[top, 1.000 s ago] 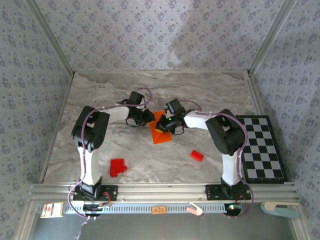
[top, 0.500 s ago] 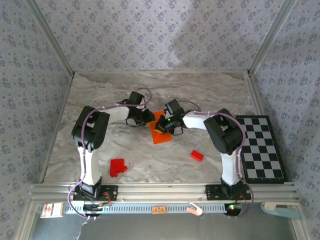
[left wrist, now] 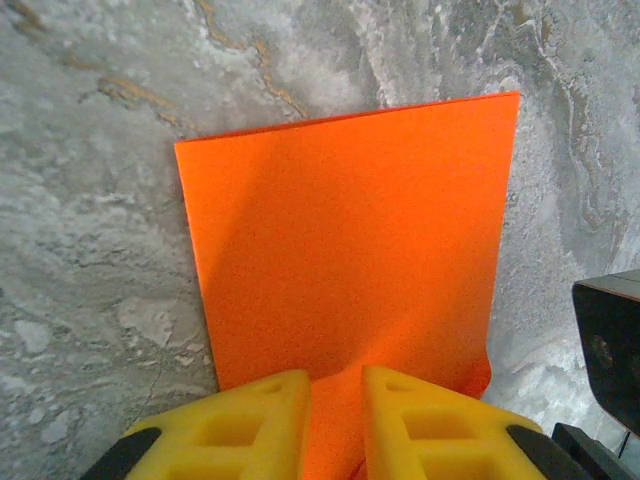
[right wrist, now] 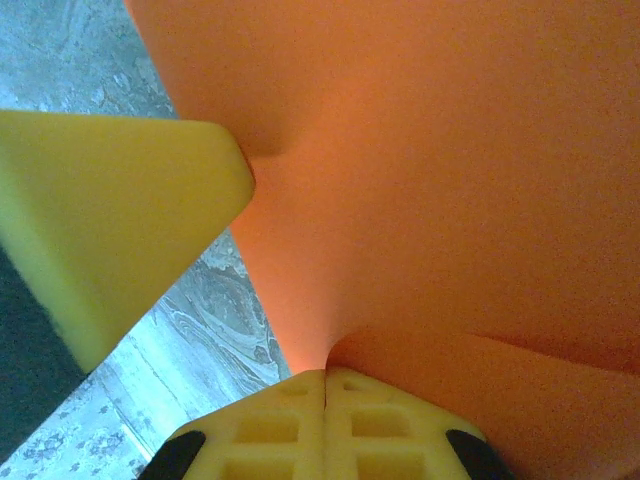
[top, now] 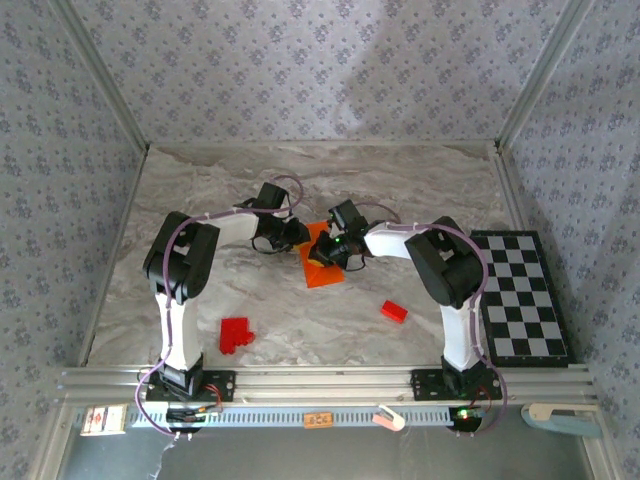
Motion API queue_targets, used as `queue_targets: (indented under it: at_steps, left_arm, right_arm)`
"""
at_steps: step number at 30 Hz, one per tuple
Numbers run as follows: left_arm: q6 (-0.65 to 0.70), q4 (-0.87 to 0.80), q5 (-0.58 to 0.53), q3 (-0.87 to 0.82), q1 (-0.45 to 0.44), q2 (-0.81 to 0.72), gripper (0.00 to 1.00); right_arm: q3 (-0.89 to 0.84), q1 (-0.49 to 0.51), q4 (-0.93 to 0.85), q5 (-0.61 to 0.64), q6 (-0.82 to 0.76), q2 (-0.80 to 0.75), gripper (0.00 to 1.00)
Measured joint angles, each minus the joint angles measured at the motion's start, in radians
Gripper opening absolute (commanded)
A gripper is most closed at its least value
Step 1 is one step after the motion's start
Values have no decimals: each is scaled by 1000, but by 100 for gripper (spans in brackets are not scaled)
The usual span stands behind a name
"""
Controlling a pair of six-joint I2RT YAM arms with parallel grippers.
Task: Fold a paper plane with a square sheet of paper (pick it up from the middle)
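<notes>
Right wrist: paper (right wrist: pixel 450 180) pinched between closed jaws

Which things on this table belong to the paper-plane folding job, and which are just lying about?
For the job:
- orange sheet of paper
- left claw, with the paper running between its fingers
- right claw, pinched on the paper's edge

Lying about:
- cluster of red blocks
- single red block
- chequered board
</notes>
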Motion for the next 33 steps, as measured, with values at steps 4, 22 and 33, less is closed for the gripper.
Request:
queue_targets:
  at_steps: [4,22,33]
  left_arm:
    - [-2,0,0,0,0,0,22]
    - [-3,0,0,0,0,0,22]
    - [-3,0,0,0,0,0,22]
  right_arm:
    - [0,0,5,3,1,0,0]
    - [0,0,6,19,3,0,0]
    - [0,0,-5,19,-2,-1,0]
